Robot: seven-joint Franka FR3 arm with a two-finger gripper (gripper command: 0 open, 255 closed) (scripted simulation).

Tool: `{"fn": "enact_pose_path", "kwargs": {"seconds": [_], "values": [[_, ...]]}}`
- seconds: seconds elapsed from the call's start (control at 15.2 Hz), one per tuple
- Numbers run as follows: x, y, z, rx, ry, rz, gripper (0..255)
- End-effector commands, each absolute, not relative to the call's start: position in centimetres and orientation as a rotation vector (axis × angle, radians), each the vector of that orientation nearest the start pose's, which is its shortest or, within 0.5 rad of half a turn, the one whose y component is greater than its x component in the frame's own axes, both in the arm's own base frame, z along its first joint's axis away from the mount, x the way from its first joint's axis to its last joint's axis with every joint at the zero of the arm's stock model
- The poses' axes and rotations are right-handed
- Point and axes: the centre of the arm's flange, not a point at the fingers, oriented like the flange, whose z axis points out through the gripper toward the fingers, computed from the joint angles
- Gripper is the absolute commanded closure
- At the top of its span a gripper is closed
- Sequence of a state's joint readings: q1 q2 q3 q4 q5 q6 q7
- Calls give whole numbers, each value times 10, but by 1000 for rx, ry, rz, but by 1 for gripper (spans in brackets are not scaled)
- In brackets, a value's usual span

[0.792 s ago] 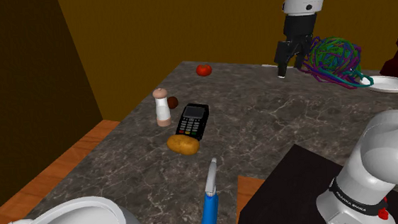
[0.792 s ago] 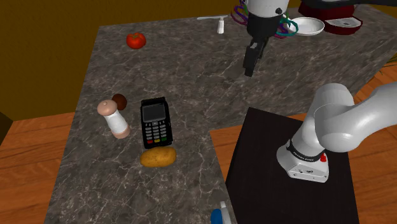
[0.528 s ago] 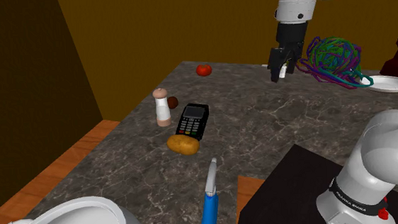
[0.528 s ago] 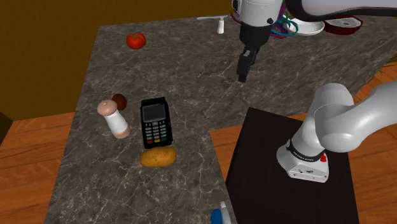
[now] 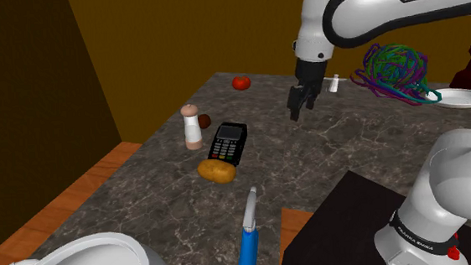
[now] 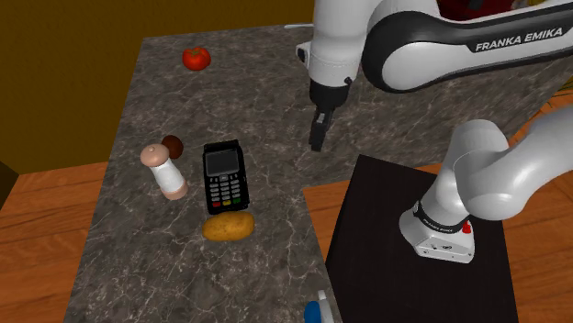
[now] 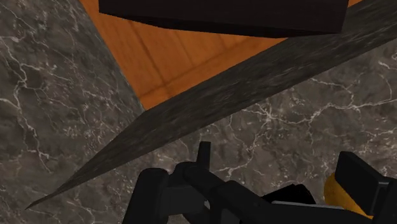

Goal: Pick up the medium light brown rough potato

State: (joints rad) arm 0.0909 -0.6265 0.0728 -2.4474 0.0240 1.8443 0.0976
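The potato [image 5: 217, 171] [image 6: 228, 227] is a light brown oval lying on the dark marbled counter [image 5: 327, 147], just in front of a black card reader [image 5: 228, 142] [image 6: 225, 174]. My gripper [image 5: 297, 108] [image 6: 318, 138] hangs above the counter's middle, well apart from the potato and farther back toward the shoulder view's right. Its fingers point down and stand apart, open, with nothing between them. In the wrist view the gripper [image 7: 251, 181] looks over the counter's edge, the wooden floor and the black stand.
A salt shaker [image 5: 191, 126] and a small dark ball [image 5: 204, 120] stand beside the card reader. A tomato [image 5: 241, 82] lies at the back. A coloured wire tangle [image 5: 396, 69] and a white plate [image 5: 463, 98] sit far right. A blue-handled knife [image 5: 248, 236] lies near the front edge.
The arm has swung from beside the wire tangle toward the shoulder view's left and come lower, bringing the gripper over the counter's middle, closer to the card reader and potato.
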Motion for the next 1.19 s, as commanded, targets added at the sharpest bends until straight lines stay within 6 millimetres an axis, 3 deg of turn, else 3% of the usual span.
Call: {"fn": "enact_pose_path", "kwargs": {"seconds": [0.0, 1.12], "values": [[373, 77, 502, -3146, -134, -67, 0], [463, 208, 368, -3009, -618, -257, 0]]}}
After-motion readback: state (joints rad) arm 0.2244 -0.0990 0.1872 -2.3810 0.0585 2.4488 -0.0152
